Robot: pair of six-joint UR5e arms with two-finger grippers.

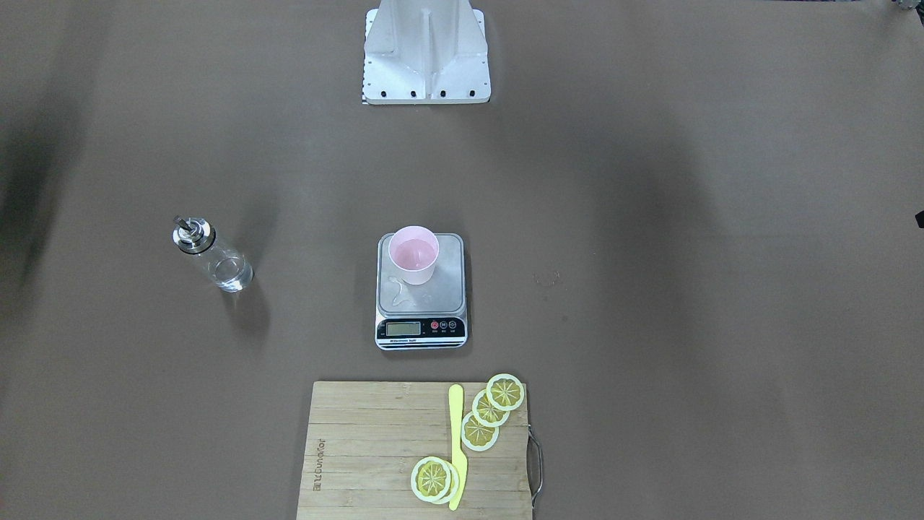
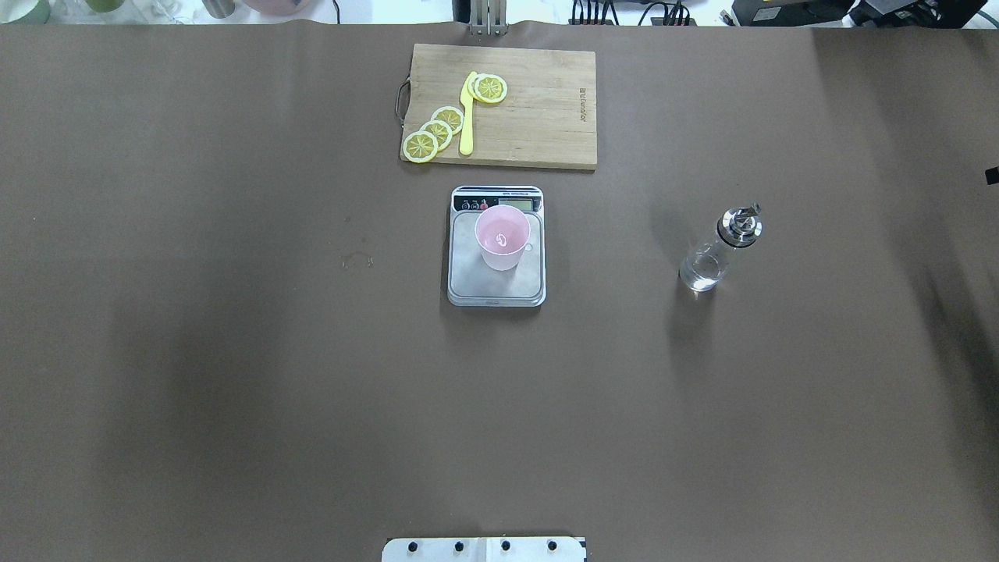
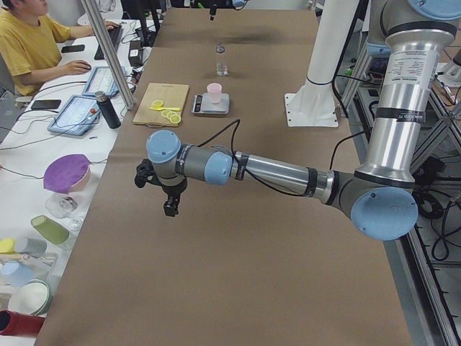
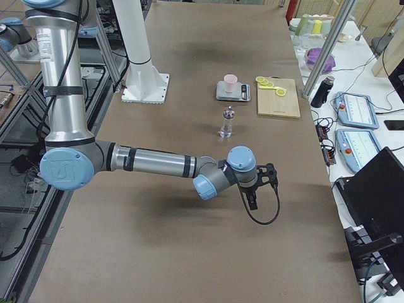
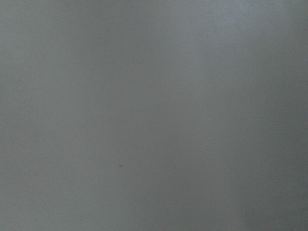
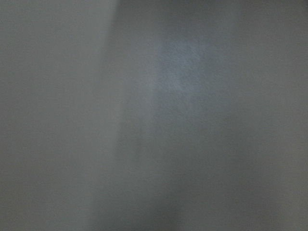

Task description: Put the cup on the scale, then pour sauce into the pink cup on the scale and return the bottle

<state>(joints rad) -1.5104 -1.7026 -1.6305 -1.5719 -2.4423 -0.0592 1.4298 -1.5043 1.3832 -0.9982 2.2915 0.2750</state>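
Overhead exterior view: the pale pink cup [image 2: 502, 238] stands upright on the steel scale [image 2: 496, 290], toward its display end, with clear sauce [image 1: 413, 254] inside. The glass bottle [image 2: 714, 254] stands upright on the brown table [image 2: 234, 351], well apart, on the robot's right. The left gripper [image 3: 170, 209] and right gripper [image 4: 253, 202] show only in side views; whether they are spread or pressed together cannot be told.

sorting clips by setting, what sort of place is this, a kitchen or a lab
Probably a robotics lab, not a kitchen: a robot arm over a brown-covered table, an operator at a side desk with tablets, and staged props, a scale and cutting board.
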